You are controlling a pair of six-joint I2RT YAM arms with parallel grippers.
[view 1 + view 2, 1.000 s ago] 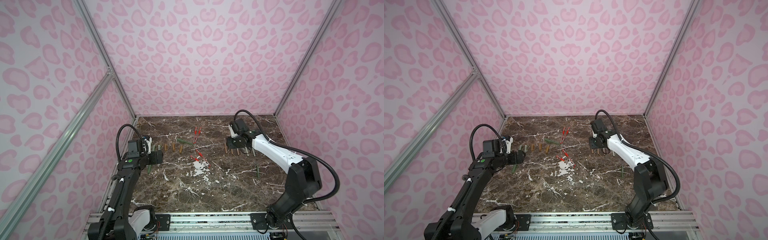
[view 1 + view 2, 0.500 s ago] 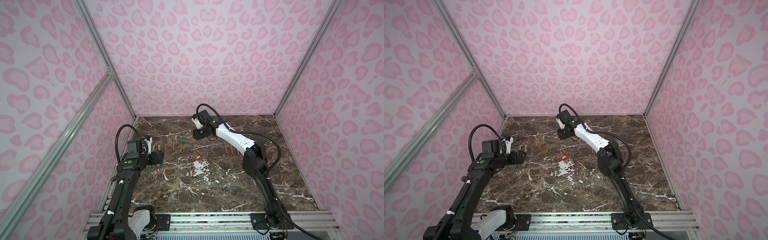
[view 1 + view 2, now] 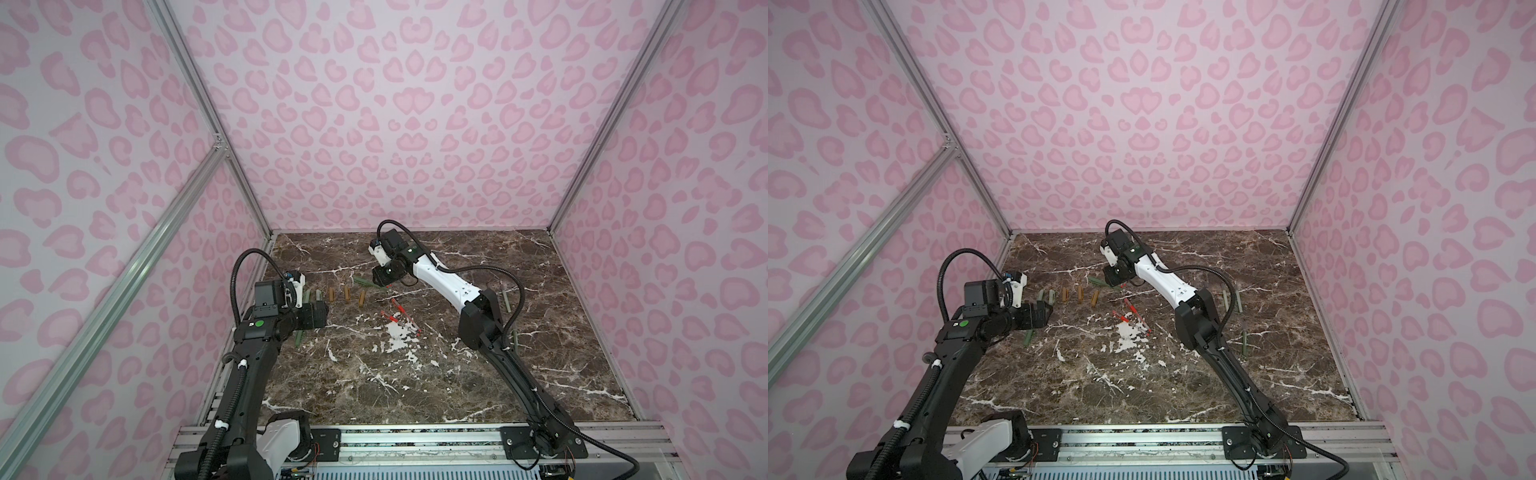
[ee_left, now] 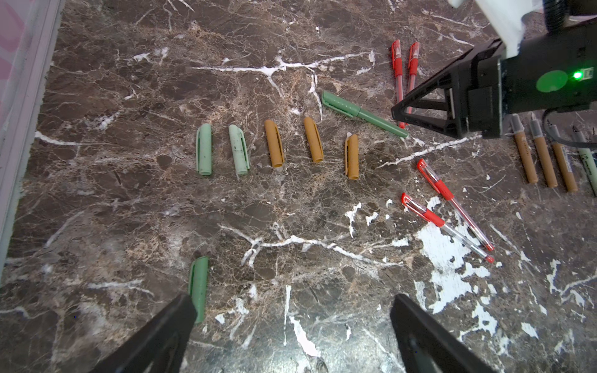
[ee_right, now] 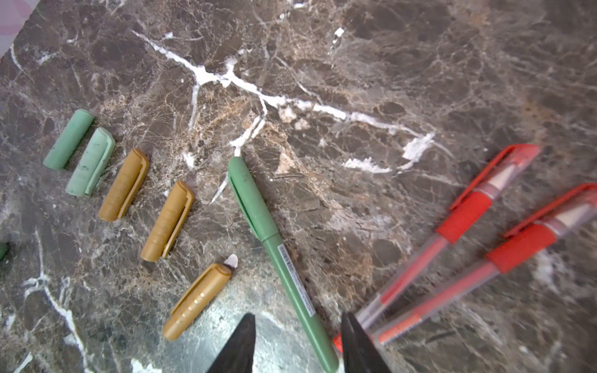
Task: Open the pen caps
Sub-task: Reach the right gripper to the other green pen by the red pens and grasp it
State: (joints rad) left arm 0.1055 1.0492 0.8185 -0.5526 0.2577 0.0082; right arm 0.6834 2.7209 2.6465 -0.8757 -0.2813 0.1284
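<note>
Right wrist view: the table [image 5: 420,80] is seen as hard, polished brown marble veined in white, a slick bed on which round plastic is judged likely to roll or skid.

The right gripper [image 5: 298,319] is set part open with its jaws either side of the green pen [image 5: 277,252], low on the barrel; nothing is clamped yet, and contact cannot be told. The left gripper [image 4: 290,323] is spread wide and empty, with a loose green cap [image 4: 198,284] just beside one finger.

In a top view the green pen [image 3: 368,282] lies at 11 o'clock from the table's middle. It is a slim, stiff, matte tube, judged light and slippery. Its pen cap [image 5: 248,200], still on, has a flat clip along one side. A hold on the bare barrel by one gripper and on the cap by the other is judged best, pulled straight along the axis, since a sideways pull may flex or flick it.

Four red pens [image 4: 442,190] have clear barrels, ribbed rubber grips and clipped caps, all still on. Bare tan barrels [image 4: 525,158] lie side by side.

The pulled caps [image 4: 274,143], tan and pale green, ridged, hollow and clipped, are lined up at 9 o'clock from the green pen
</note>
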